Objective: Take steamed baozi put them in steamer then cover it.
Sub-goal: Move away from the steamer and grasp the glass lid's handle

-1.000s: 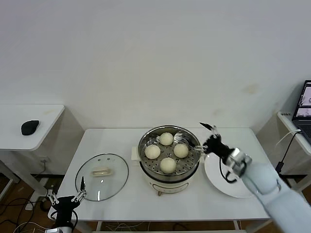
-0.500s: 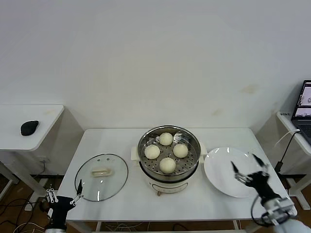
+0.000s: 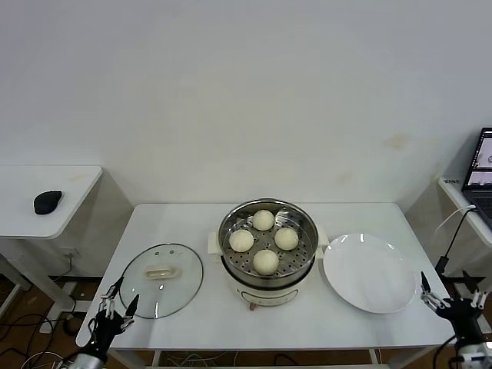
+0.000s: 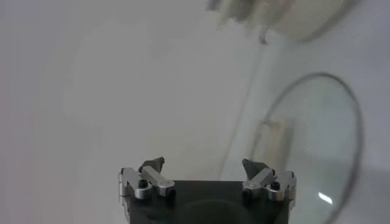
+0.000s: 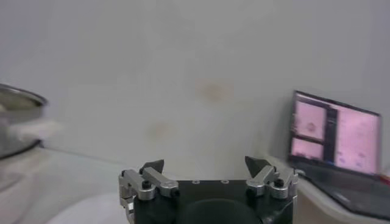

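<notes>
All four buns (image 3: 264,240) sit on the perforated tray inside the steamer (image 3: 267,254), which stands at the middle of the table (image 3: 192,323). The plate (image 3: 366,271) to the steamer's right holds nothing. The loading part of the task looks finished; what remains is the covering.

The lid (image 3: 161,280) lies flat on the table to the steamer's left, near it but not touching, its cream handle (image 3: 160,271) facing up at the centre of the glass. The handle is a flat bar whose long axis runs roughly left to right across the table, slightly tilted. The lid itself is round, so the handle alone sets the direction of any grip.

The left gripper (image 3: 115,306) hovers at the table's front left corner, just in front of the lid's near rim, jaws spread wide and holding nothing. From it the handle lies forward and a little to the right. The left wrist view confirms this: both fingertips stand apart with the lid (image 4: 311,146) ahead and off to one side.

The right gripper (image 3: 452,296) is raised at the table's front right corner, beyond the plate, also spread wide and holding nothing. It is well apart from the lid, with the steamer between them.

Judgement: the left arm is plainly the nearer and the natural one for the lid. To take the handle across its narrow width, the jaws would need to close front to back.
</notes>
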You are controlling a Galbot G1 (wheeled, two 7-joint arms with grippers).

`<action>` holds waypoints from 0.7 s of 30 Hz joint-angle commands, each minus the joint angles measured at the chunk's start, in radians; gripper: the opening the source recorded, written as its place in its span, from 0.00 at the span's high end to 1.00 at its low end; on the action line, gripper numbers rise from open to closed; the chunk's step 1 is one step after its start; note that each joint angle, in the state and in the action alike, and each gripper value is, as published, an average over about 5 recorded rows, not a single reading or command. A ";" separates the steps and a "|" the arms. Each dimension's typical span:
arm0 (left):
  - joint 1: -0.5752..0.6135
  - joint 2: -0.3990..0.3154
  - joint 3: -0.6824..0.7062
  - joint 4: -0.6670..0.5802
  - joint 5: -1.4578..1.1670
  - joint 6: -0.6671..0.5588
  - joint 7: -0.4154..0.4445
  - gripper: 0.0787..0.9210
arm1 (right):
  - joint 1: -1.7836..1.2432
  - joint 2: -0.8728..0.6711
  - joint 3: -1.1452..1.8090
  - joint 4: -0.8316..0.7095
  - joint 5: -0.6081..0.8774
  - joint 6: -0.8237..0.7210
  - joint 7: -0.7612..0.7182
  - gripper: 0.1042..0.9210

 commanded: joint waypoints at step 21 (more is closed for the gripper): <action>-0.399 0.037 0.207 0.286 0.192 0.031 0.055 0.12 | -0.047 0.135 0.072 0.016 -0.051 0.010 -0.005 0.12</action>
